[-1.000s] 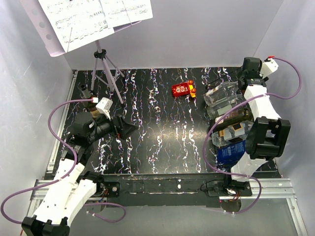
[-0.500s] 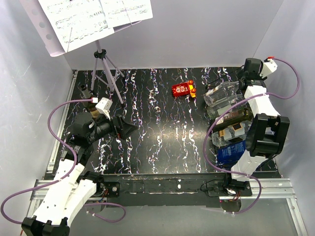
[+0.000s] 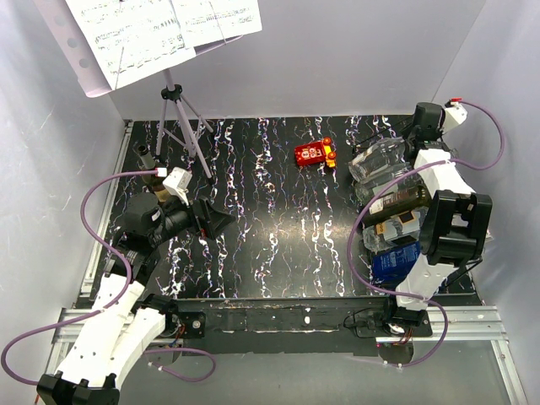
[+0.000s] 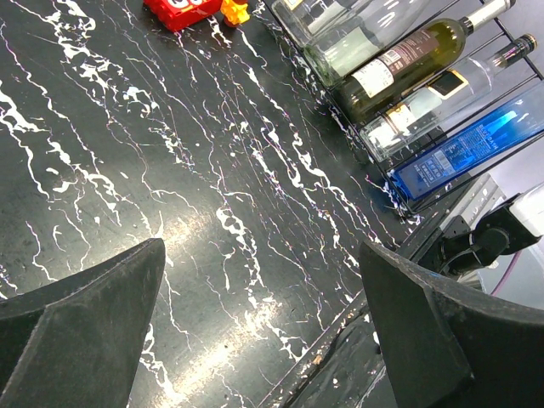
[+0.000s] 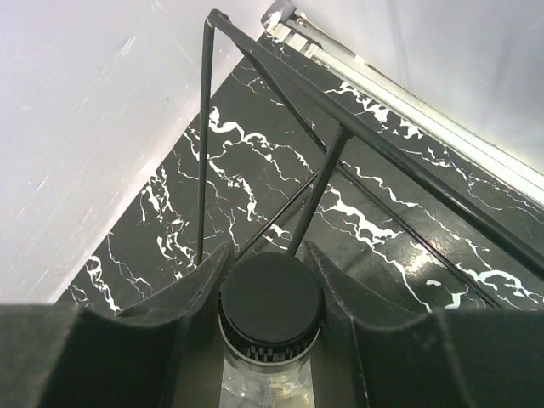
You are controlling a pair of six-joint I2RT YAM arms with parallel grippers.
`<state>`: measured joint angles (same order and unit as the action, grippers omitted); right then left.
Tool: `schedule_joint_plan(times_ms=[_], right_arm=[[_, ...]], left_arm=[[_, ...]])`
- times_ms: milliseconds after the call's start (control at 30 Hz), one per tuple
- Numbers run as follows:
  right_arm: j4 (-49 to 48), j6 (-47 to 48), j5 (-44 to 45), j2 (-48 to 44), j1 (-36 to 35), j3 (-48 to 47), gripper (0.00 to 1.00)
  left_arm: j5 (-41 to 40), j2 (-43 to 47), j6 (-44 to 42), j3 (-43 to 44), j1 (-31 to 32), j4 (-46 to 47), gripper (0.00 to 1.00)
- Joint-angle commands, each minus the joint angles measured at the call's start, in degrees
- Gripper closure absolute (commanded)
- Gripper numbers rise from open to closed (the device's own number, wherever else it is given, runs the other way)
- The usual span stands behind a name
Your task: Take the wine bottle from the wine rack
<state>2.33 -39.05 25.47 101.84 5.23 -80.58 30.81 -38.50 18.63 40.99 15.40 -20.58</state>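
Observation:
The black wire wine rack (image 3: 371, 181) stands at the table's right side with several bottles lying across it. The farthest is a clear glass bottle (image 3: 381, 159); another clear one lies beside it, then a dark green wine bottle (image 3: 403, 201). My right gripper (image 3: 422, 126) is at the rack's far end, shut on the clear bottle's black cap (image 5: 270, 302), with a finger (image 5: 200, 289) pressed on each side. Rack wires (image 5: 316, 191) run just beyond the cap. My left gripper (image 3: 221, 221) is open and empty over the table's left half, far from the rack. The rack and bottles also show in the left wrist view (image 4: 399, 72).
A clear labelled bottle (image 3: 390, 229) and a blue bottle (image 3: 395, 260) lie nearer on the rack. A red toy (image 3: 312, 153) sits at the back middle. A music stand tripod (image 3: 173, 118) is at the back left. White walls close in on the left, back and right.
My right arm has shifted slightly, its wrist moving a little toward the table's middle, and the fingers have closed on the cap. The left arm has not moved.

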Motion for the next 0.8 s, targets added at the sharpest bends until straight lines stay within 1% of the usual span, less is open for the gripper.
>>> schedule_joint_plan(times_ms=[0,33,200,367,533,767], right_arm=[[-8.64,4.85,-1.65,-4.19,0.39,2.61,0.94],[-9.87,5.55,-2.53,-4.89,0.39,3.05,0.99],[-16.91,10.21,-8.23,-8.23,0.39,4.99,0.99],[-19.46,15.22,-10.26,-10.08,-0.22,3.85,0.99],[-23.06,20.23,-15.09,-12.72,-1.45,4.2,0.99],[-24.47,23.75,-19.14,-16.67,-4.17,4.2,0.99]], left_arm=[[-0.4,0.71,-0.62,0.93,0.16,-0.16,0.02],[-0.4,0.71,-0.62,1.02,0.16,-0.25,0.02],[-0.57,0.88,-0.7,0.93,0.16,-0.25,0.02],[-0.57,0.62,-0.7,0.93,0.16,-0.25,0.02],[-0.75,0.36,-0.88,1.11,0.07,-0.34,0.02],[-4.44,2.11,-1.23,1.11,0.16,-1.13,0.02]])
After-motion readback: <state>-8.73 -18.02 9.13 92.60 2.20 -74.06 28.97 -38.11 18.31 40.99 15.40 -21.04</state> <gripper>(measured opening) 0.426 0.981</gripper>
